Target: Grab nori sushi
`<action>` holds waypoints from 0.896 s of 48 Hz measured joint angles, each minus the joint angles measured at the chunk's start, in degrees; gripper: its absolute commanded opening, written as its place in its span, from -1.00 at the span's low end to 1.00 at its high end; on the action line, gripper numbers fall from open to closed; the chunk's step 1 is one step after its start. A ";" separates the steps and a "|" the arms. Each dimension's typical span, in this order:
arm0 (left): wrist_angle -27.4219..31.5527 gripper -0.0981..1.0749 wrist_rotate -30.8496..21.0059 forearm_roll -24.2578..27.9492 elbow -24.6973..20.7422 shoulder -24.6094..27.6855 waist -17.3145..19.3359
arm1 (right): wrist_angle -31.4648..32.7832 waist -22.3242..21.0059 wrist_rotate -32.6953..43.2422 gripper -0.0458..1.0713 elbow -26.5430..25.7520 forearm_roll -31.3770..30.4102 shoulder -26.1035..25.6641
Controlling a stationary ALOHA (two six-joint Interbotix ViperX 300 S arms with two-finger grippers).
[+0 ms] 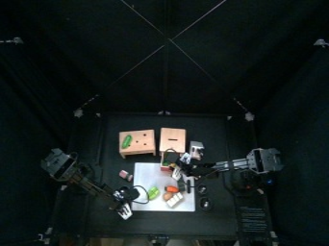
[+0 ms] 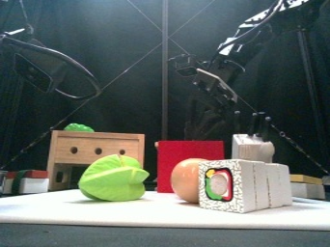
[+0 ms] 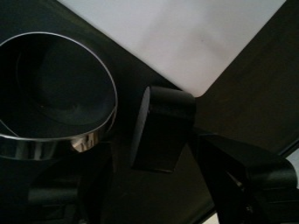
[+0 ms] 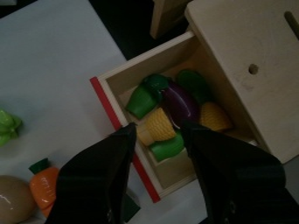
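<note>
The nori sushi (image 2: 240, 185) is a white rice roll with a dark wrap and a red and green centre. It lies on the white board (image 2: 154, 210) at the front right, next to an egg-like piece (image 2: 190, 179). My right gripper (image 4: 158, 133) is open and hangs over an open wooden drawer (image 4: 117, 122) of toy vegetables; in the top view it (image 1: 182, 166) is behind the board. The sushi does not show in the right wrist view. My left gripper (image 3: 201, 156) is starting to close at the front left beside a metal bowl (image 3: 52, 96).
A green lettuce piece (image 2: 114, 179) lies left of the egg. A wooden box (image 2: 93, 154), a red box (image 2: 190, 156) and a white piece (image 2: 253, 148) stand behind. The drawer holds an eggplant (image 4: 179, 103), corn (image 4: 158, 131) and green pieces. A carrot (image 4: 45, 188) lies on the board.
</note>
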 measured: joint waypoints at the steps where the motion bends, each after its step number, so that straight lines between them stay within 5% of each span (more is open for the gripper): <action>1: 0.09 0.62 0.09 0.00 0.00 0.00 0.00 | 0.00 0.00 0.00 0.54 0.00 -0.09 0.00; 14: 0.44 0.16 0.18 0.44 0.09 -0.18 -0.09 | 0.00 -0.18 0.00 0.54 -0.09 0.00 0.09; 43: 5.71 0.14 -0.35 3.52 -0.09 -7.91 -0.09 | 0.09 -0.09 -0.44 0.54 -0.18 -0.09 0.18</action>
